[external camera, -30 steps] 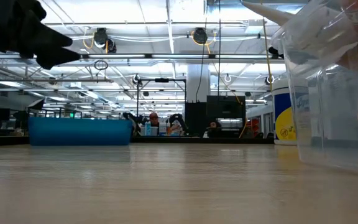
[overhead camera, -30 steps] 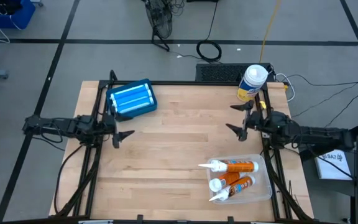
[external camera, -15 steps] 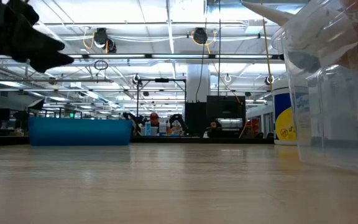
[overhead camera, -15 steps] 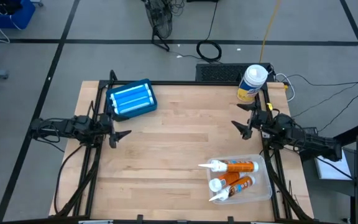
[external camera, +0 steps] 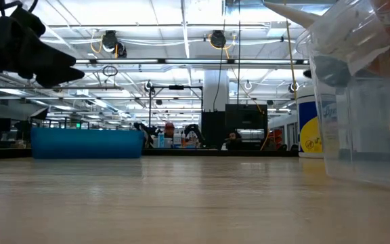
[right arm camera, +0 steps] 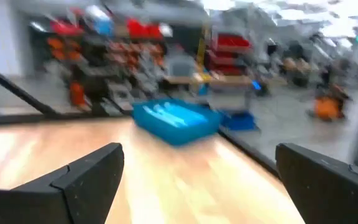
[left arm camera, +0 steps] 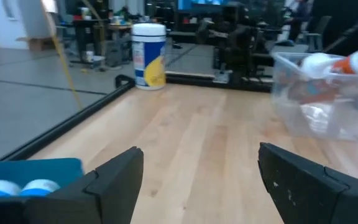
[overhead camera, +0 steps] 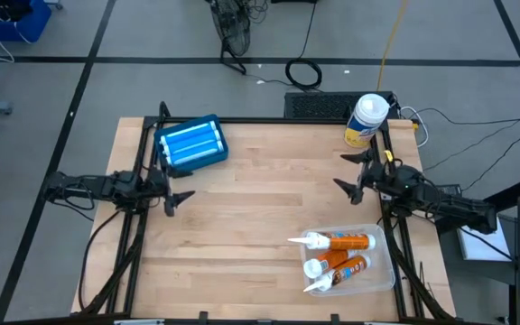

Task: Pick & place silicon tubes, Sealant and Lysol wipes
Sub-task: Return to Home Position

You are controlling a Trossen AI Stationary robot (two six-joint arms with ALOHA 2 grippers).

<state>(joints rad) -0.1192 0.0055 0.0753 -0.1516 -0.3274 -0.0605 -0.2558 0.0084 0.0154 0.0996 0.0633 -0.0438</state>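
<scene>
Lysol wipes (overhead camera: 366, 120) stand at the desk's (overhead camera: 260, 212) far right corner, near my spread right fingers (overhead camera: 345, 172); a careless swing could topple them off. My left fingers (overhead camera: 181, 200), also spread, hover opposite.

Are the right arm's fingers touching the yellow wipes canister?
Apart. The high view shows bare table between the right gripper and the Lysol wipes.

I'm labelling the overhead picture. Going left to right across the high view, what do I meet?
Blue bin → right gripper → Lysol wipes. Left out because they overlap those sideways: the left gripper and the transparent bin.
</scene>
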